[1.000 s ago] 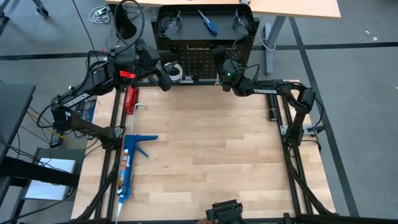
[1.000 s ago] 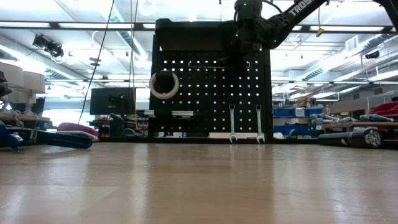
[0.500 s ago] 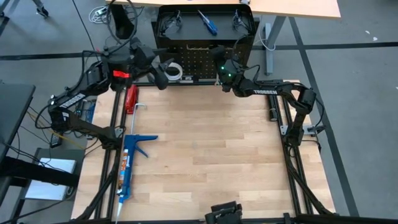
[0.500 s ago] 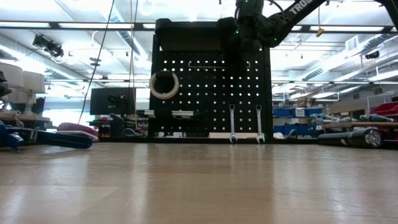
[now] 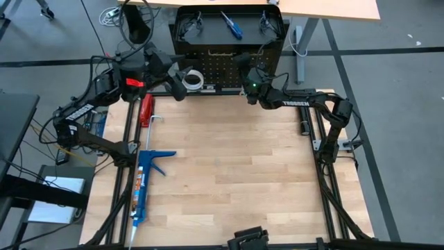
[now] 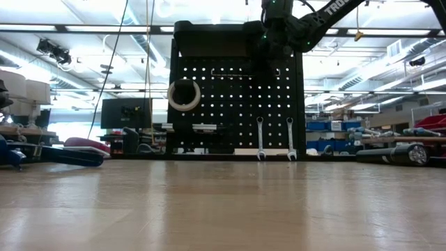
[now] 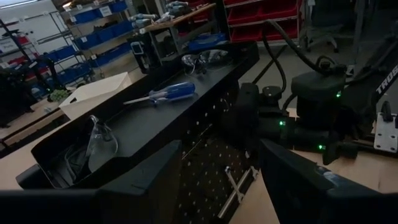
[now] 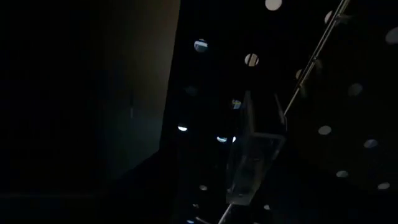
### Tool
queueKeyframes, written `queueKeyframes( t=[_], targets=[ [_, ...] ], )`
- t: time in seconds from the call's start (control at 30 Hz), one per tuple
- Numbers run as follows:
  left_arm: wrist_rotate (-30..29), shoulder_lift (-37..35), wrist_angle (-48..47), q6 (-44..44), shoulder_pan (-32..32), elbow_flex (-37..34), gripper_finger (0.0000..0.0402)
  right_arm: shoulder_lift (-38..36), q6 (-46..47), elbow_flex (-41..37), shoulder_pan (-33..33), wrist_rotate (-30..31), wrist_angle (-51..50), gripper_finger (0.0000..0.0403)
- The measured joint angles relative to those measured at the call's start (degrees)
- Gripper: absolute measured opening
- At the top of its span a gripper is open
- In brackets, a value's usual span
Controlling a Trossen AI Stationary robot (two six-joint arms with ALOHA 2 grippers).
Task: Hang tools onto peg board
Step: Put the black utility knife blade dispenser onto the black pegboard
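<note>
1. The peg board (image 6: 237, 104) is standing upright at the far edge of the wooden table (image 5: 229, 173), its black perforated face looking toward the low camera
2. A white tape roll (image 6: 184, 95) is hanging on the board's upper left area, and two silver wrenches (image 6: 260, 138) (image 6: 290, 138) are hanging side by side low on its right part
3. On the tray along the board's top, a blue-handled screwdriver (image 5: 231, 25) is lying between two pairs of safety glasses (image 5: 189, 26) (image 5: 269, 22); the left wrist view is showing the same screwdriver (image 7: 163, 94) on that dark shelf
4. The right gripper (image 6: 266, 59) is reaching up against the board's upper right face, close to a thin wire rail (image 6: 240, 71) mounted there; the right wrist view is looking straight at the holes, with a small clear piece (image 8: 255, 149) just in front of the board. Its jaws are partly open, but I cannot tell whether they are grasping anything
5. The left gripper (image 5: 182, 87) is hovering by the board's left end, near the tape roll, with its jaws standing spread apart and nothing between them
6. A red-handled tool (image 5: 146, 109) and a long blue caulking gun (image 5: 143, 182) are lying on the table's left side, well apart from the board
</note>
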Motion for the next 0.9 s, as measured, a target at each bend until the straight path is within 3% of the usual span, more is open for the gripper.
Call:
queueKeyframes(
  t=[0.57, 0.9],
  targets=[
    [0.66, -0.06, -0.12, -1.63, 0.00, -0.01, 0.0218, 0.04, 1.52, 0.00, -0.76, -0.01, 3.09, 0.0294],
    [0.68, -0.12, -0.12, -2.13, 0.00, 0.01, 0.0218, -0.37, 1.35, 0.15, -1.09, -0.93, 4.37, 0.0291]
  ],
)
